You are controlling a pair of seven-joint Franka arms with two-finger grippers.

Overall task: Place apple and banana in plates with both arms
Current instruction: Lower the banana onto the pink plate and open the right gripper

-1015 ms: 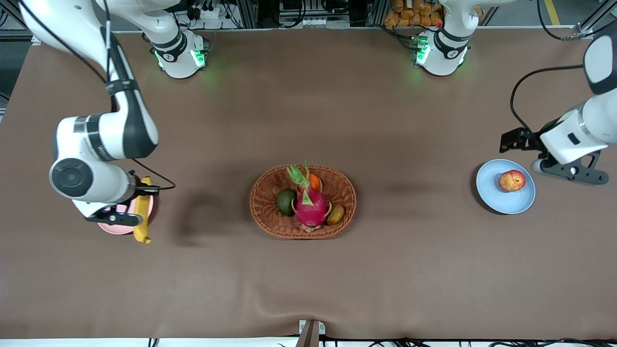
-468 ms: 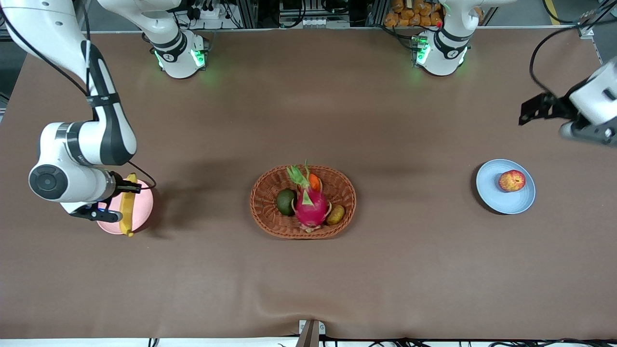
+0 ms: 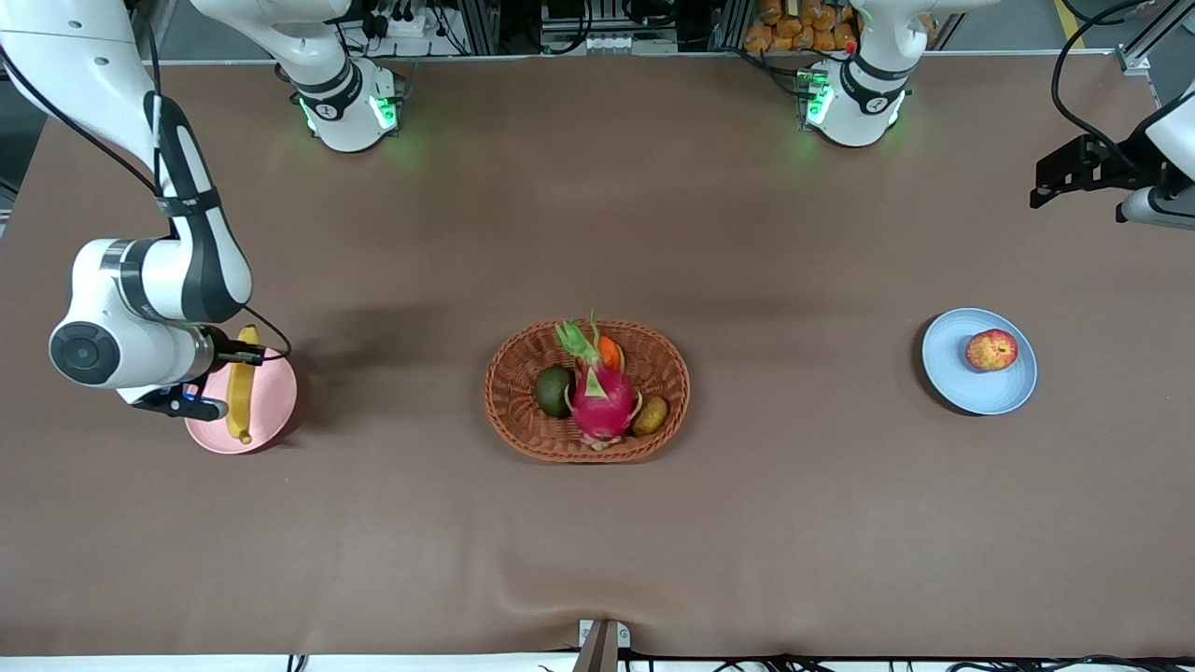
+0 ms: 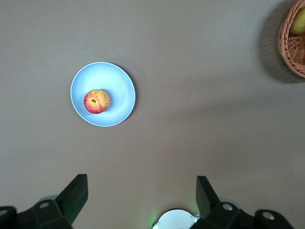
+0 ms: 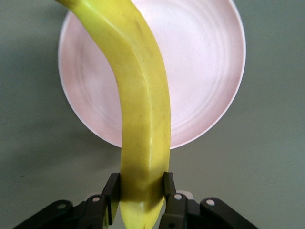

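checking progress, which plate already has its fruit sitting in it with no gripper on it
The blue plate: the apple rests on it alone. Over the pink plate, the right gripper is shut on the banana.

In the front view the right gripper (image 3: 201,397) hides part of the pink plate (image 3: 271,411). In the right wrist view both ends of the banana (image 5: 143,124) run off the picture. The left gripper (image 3: 1153,201) is cut by the front view's edge, and only a sliver of the basket (image 4: 293,45) shows in the left wrist view.
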